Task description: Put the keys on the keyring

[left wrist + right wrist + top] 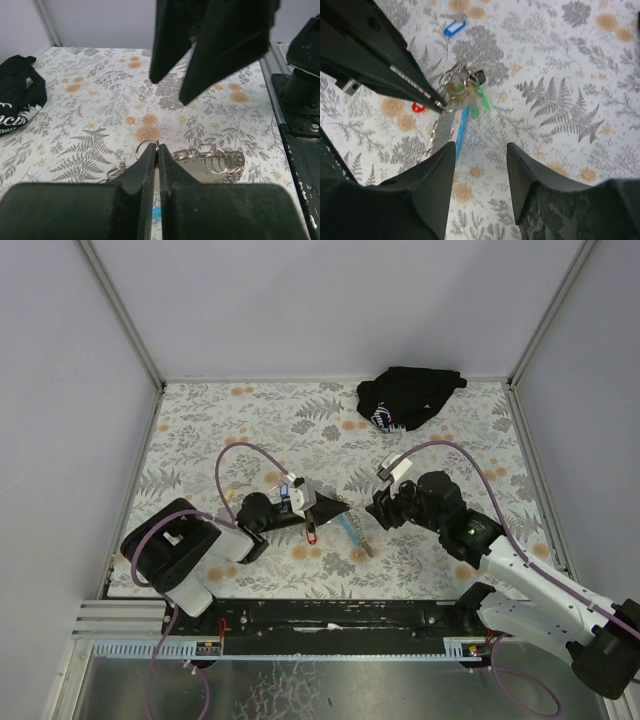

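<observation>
My left gripper [157, 150] is shut on the thin metal keyring [146, 146], whose ring pokes out between the fingertips. A cluster of small rings [224, 160] hangs just to its right. In the right wrist view the ring [451, 106] sits at the left fingertips, with the grey and light-blue lanyard strap [462, 127] trailing below. Green-tagged keys [481, 102] bunch at the ring. A red tag [418, 106] lies beside it and a blue-tagged key [451, 27] lies apart on the cloth. My right gripper [480, 152] is open and empty, a short way back from the ring.
A black cloth bundle [405, 398] lies at the back right of the floral tablecloth [200, 430]. The two grippers [345, 510] [376, 508] face each other near the table's middle. The black base rail [330, 612] runs along the near edge.
</observation>
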Action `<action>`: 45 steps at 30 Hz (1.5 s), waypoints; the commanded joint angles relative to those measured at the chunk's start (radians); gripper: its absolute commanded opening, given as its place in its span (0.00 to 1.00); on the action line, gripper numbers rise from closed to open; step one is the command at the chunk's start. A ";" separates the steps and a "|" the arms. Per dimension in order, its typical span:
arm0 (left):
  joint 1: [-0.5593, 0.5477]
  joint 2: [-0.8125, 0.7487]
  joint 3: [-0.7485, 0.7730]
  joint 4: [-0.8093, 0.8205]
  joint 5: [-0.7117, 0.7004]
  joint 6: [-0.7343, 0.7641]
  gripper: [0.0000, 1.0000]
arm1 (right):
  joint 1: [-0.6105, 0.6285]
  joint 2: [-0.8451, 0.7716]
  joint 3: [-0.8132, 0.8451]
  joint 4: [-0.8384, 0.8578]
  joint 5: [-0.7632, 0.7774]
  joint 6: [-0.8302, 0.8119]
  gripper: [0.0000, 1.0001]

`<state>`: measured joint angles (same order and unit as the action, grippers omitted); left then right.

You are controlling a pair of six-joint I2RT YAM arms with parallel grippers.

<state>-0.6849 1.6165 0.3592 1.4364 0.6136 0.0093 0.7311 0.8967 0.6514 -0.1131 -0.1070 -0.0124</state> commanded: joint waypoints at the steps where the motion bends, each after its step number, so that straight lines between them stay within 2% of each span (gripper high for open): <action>1: 0.045 0.017 0.048 0.091 0.167 -0.041 0.00 | -0.087 0.005 -0.030 0.187 -0.202 -0.044 0.51; 5: 0.062 0.043 0.074 0.090 0.246 -0.065 0.00 | -0.131 0.031 -0.105 0.345 -0.269 -0.082 0.49; 12: 0.069 0.067 0.087 0.095 0.280 -0.080 0.00 | -0.150 0.083 -0.183 0.458 -0.428 -0.161 0.47; 16: 0.071 0.078 0.086 0.109 0.283 -0.091 0.00 | -0.150 0.088 -0.235 0.543 -0.489 -0.166 0.42; 19: 0.071 0.081 0.089 0.116 0.298 -0.104 0.00 | -0.150 0.108 -0.266 0.601 -0.504 -0.188 0.30; 21: 0.070 0.080 0.090 0.116 0.304 -0.107 0.00 | -0.150 0.123 -0.265 0.617 -0.493 -0.187 0.27; 30: 0.070 0.077 0.101 0.113 0.344 -0.127 0.00 | -0.150 0.170 -0.263 0.718 -0.519 -0.147 0.33; 36: 0.071 0.080 0.107 0.111 0.365 -0.140 0.00 | -0.150 0.204 -0.234 0.743 -0.457 -0.070 0.34; 41: 0.071 0.067 0.103 0.099 0.366 -0.130 0.00 | -0.149 0.226 -0.154 0.580 -0.277 -0.007 0.34; 45: 0.071 0.065 0.104 0.091 0.351 -0.127 0.00 | -0.149 0.157 -0.200 0.583 -0.240 0.011 0.35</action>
<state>-0.6197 1.6936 0.4416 1.4502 0.9638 -0.1204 0.5861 1.1206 0.4446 0.4744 -0.4263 -0.0467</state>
